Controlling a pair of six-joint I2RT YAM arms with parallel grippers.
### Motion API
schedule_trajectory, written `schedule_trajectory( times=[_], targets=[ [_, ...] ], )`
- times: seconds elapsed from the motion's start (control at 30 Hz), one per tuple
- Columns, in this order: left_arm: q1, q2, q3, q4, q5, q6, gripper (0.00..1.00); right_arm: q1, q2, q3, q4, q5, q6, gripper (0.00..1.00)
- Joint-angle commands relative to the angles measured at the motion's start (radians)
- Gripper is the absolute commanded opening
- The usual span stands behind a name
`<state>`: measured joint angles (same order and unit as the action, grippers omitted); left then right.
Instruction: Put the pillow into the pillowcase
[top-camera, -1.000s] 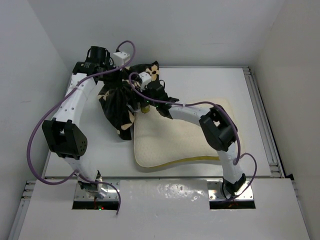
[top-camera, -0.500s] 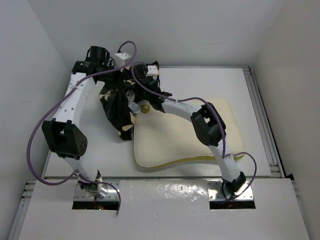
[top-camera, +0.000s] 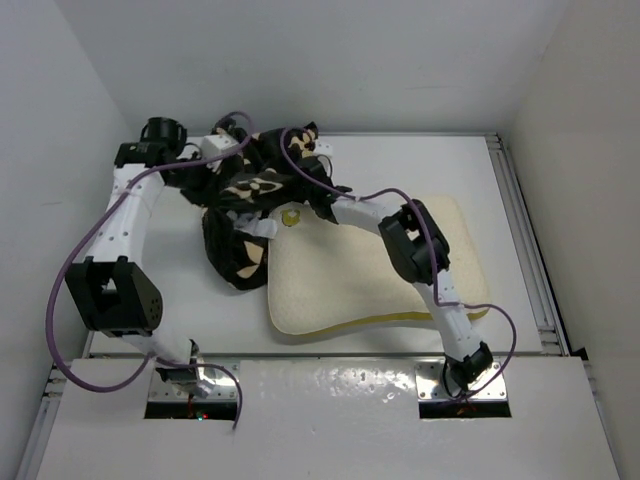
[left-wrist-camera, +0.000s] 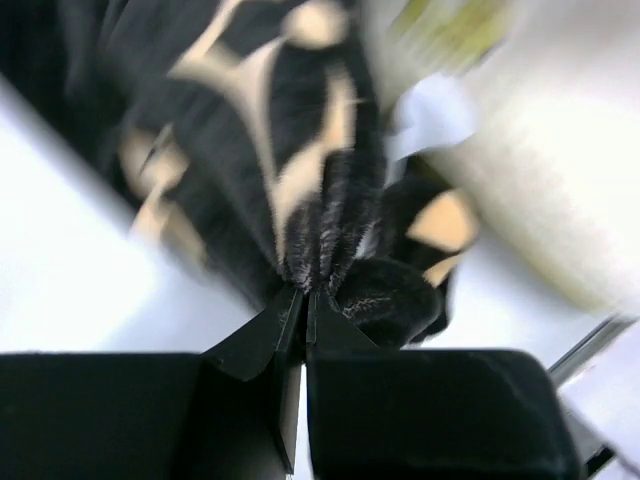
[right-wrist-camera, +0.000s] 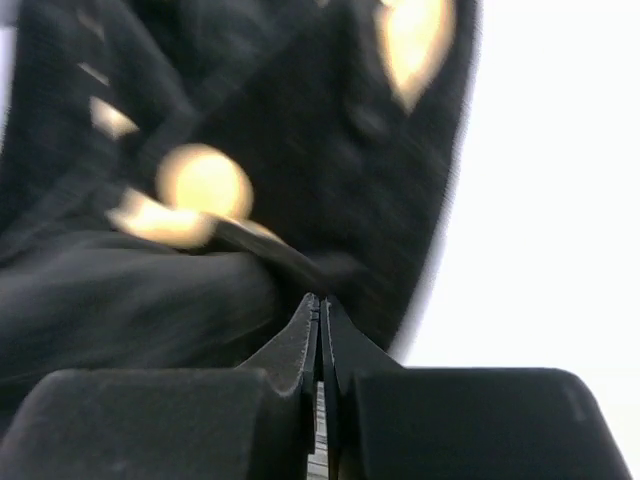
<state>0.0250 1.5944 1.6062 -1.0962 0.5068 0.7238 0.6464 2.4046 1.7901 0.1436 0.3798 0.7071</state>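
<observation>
The black pillowcase (top-camera: 243, 215) with tan flower motifs hangs bunched at the table's back left, its lower part slumped against the pillow's left corner. The cream pillow (top-camera: 360, 275) lies flat in the middle, its yellow piping along the near edge. My left gripper (top-camera: 232, 152) is shut on a fold of the pillowcase (left-wrist-camera: 320, 215); the pillow (left-wrist-camera: 560, 170) and the pillowcase's white tag (left-wrist-camera: 435, 110) show blurred beyond. My right gripper (top-camera: 300, 165) is shut, its tips pinching the pillowcase's edge (right-wrist-camera: 300, 150) well to the right of the left one.
White walls enclose the white table (top-camera: 420, 165) at the back and on both sides. A metal rail (top-camera: 525, 230) runs along the right edge. Purple cables loop off both arms over the fabric.
My right gripper reached back onto the pillowcase's top and shut on it. The left arm swung left, spreading the upper fabric. The pillow stayed put.
</observation>
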Motion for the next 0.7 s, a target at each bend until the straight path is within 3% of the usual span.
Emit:
schedule_trajectory(
  times=[0.0, 0.07, 0.17, 0.23, 0.27, 0.3, 0.33, 0.37, 0.5, 0.63, 0.67],
  targets=[
    [0.124, -0.074, -0.077, -0.063, -0.118, 0.170, 0.00, -0.025, -0.123, -0.127, 0.179, 0.036, -0.067, 0.00],
    [0.099, -0.082, -0.123, -0.071, -0.189, 0.207, 0.04, -0.011, -0.145, -0.161, 0.247, -0.025, -0.118, 0.00],
    [0.056, -0.099, -0.155, -0.045, -0.122, 0.212, 0.11, 0.024, -0.176, -0.198, 0.353, -0.100, -0.216, 0.00],
    [0.046, -0.097, -0.149, -0.010, -0.082, 0.175, 0.09, 0.041, -0.208, -0.265, 0.450, -0.200, -0.288, 0.00],
    [0.036, -0.090, -0.132, 0.011, -0.076, 0.146, 0.03, 0.048, -0.220, -0.285, 0.470, -0.247, -0.316, 0.04],
    [0.035, -0.073, -0.120, 0.033, -0.073, 0.094, 0.00, 0.053, -0.232, -0.306, 0.503, -0.331, -0.346, 0.18],
    [0.036, -0.061, -0.108, 0.036, -0.067, 0.077, 0.00, 0.053, -0.255, -0.351, 0.520, -0.375, -0.356, 0.44],
    [0.036, -0.051, -0.095, 0.042, -0.041, 0.060, 0.00, 0.053, -0.266, -0.369, 0.531, -0.425, -0.377, 0.53],
    [0.024, -0.018, -0.042, 0.088, 0.013, -0.040, 0.00, 0.068, -0.326, -0.449, 0.512, -0.558, -0.512, 0.70],
    [0.030, -0.027, -0.064, 0.159, -0.077, -0.101, 0.00, 0.061, -0.328, -0.446, 0.355, -0.489, -0.493, 0.83],
    [0.048, -0.030, -0.078, 0.163, -0.114, -0.092, 0.00, 0.026, -0.320, -0.387, 0.293, -0.533, -0.474, 0.95]
  ],
)
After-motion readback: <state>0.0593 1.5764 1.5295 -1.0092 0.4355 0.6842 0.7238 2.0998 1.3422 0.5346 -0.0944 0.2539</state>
